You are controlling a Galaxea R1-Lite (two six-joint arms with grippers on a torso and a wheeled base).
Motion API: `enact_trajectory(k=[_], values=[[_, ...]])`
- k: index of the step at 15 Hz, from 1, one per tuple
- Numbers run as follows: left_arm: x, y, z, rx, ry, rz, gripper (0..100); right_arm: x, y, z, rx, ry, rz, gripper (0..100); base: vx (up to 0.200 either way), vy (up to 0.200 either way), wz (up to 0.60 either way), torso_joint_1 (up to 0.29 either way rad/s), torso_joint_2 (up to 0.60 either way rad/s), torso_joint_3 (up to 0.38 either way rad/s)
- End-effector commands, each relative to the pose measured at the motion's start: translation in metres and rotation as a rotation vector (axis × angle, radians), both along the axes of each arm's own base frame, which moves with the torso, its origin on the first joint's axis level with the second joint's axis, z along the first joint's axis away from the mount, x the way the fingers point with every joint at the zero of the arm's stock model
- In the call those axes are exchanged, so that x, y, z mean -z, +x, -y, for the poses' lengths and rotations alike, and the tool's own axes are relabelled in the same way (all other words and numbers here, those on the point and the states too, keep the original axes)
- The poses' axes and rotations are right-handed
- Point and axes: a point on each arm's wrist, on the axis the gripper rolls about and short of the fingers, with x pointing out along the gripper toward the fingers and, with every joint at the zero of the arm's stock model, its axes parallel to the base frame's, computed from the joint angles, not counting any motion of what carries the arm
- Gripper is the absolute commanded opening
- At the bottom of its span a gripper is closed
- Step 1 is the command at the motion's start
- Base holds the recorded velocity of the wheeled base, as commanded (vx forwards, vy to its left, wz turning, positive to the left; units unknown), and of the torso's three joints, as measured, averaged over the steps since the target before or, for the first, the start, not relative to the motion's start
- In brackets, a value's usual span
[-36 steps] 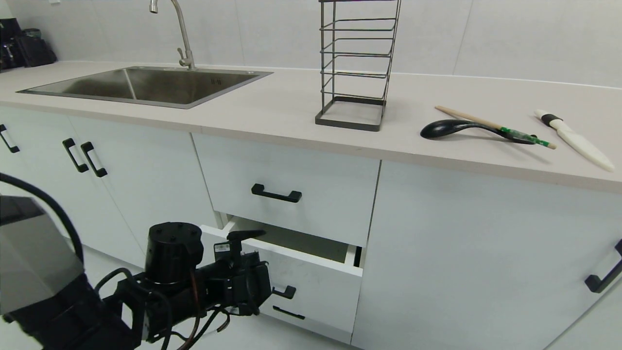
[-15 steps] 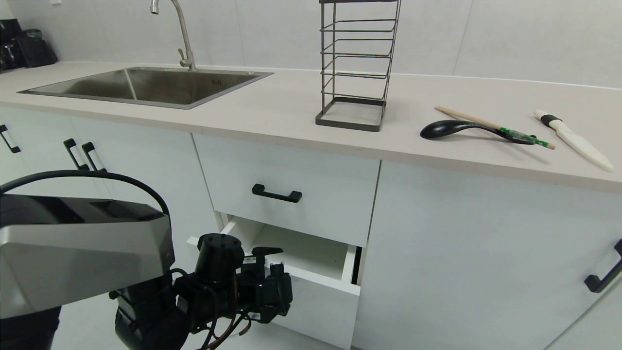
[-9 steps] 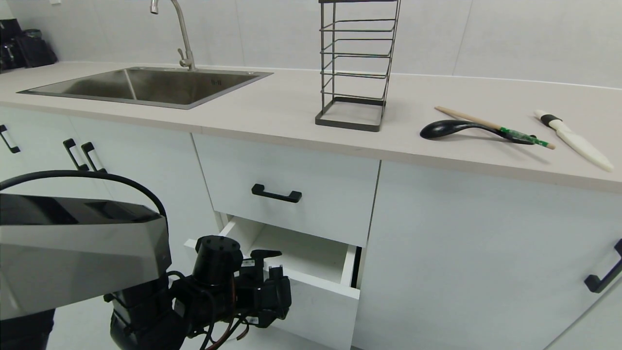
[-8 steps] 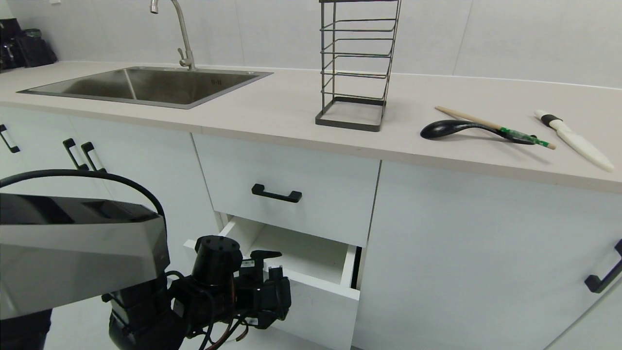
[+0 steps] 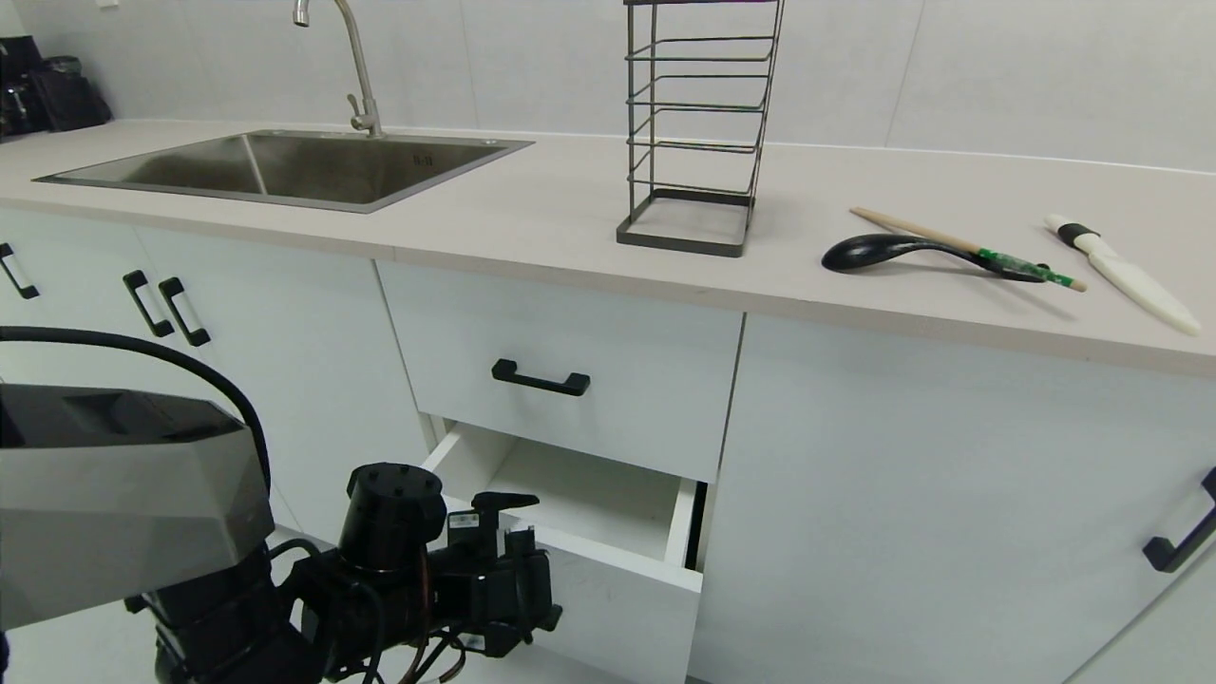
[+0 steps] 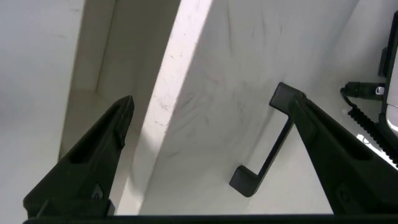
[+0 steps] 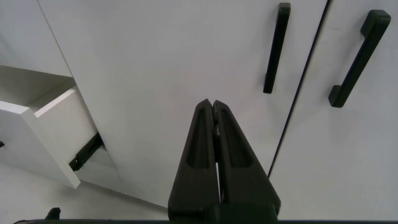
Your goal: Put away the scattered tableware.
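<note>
Lowest and nearest, the left gripper [image 5: 530, 597] sits in front of the white lower drawer [image 5: 608, 518], which stands open with its pale inside showing. In the left wrist view this gripper [image 6: 210, 104] is released, its two dark fingers [image 6: 93, 162] spread wide. The drawer's white front panel and black bar handle [image 6: 266, 149] lie between them. The handle is close to one finger, though contact cannot be judged.

The right gripper [image 7: 213, 111] is clenched, its fingers [image 7: 202, 143] pressed flat together with nothing between them. It points at white cabinet doors with two black bar handles [image 7: 275, 56], and the open drawer is off to one side.

Above the open drawer, the white upper drawer [image 5: 570, 351] is closed, with its own black handle [image 5: 540, 378].

On the pale beige surface [image 5: 532, 218], toward the robot's right, lies the scattered tableware. A glossy black spoon [image 5: 866, 253] has its bowl pointing toward the middle. A wooden chopstick with a green band [image 5: 964, 247] crosses over the spoon's handle. Farther right, apart from both, lies a white knife with a black collar [image 5: 1126, 274].

Near the middle stands a tall black wire rack [image 5: 698, 133], upright and well apart from the tableware. Farther left, a stainless steel sink [image 5: 285, 166] is set into the surface, with a curved metal faucet [image 5: 353, 66] behind it. Dark objects [image 5: 47, 90] sit in the far left corner, too small to identify.
</note>
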Motion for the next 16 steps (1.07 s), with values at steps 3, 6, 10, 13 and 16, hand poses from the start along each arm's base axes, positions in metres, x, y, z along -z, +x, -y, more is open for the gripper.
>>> enact_trajectory(k=[3, 6, 10, 13, 16], values=[[0.001, -0.001, 0.0, 0.0, 0.002, -0.002, 100, 0.0, 0.0, 0.0, -0.001, 0.0, -0.002, 0, 0.0, 0.0, 0.0, 0.0, 0.0, 0.0], [-0.001, -0.016, -0.007, 0.008, 0.016, -0.026, 100, 0.0, 0.0, 0.0, -0.001, 0.0, -0.002, 0, 0.0, 0.0, 0.0, 0.0, 0.0, 0.0], [-0.011, -0.041, -0.019, 0.018, 0.023, -0.034, 100, 0.0, 0.0, 0.0, -0.002, 0.0, -0.002, 0, 0.0, 0.0, 0.0, 0.0, 0.0, 0.0], [-0.018, -0.059, -0.026, 0.032, 0.025, -0.036, 100, 0.0, 0.0, 0.0, -0.002, 0.0, -0.002, 0, 0.0, 0.0, 0.0, 0.0, 0.0, 0.0], [-0.022, -0.066, -0.031, 0.032, 0.022, -0.031, 100, 0.0, 0.0, 0.0, -0.002, 0.0, -0.002, 0, 0.0, 0.0, 0.0, 0.0, 0.0, 0.0]])
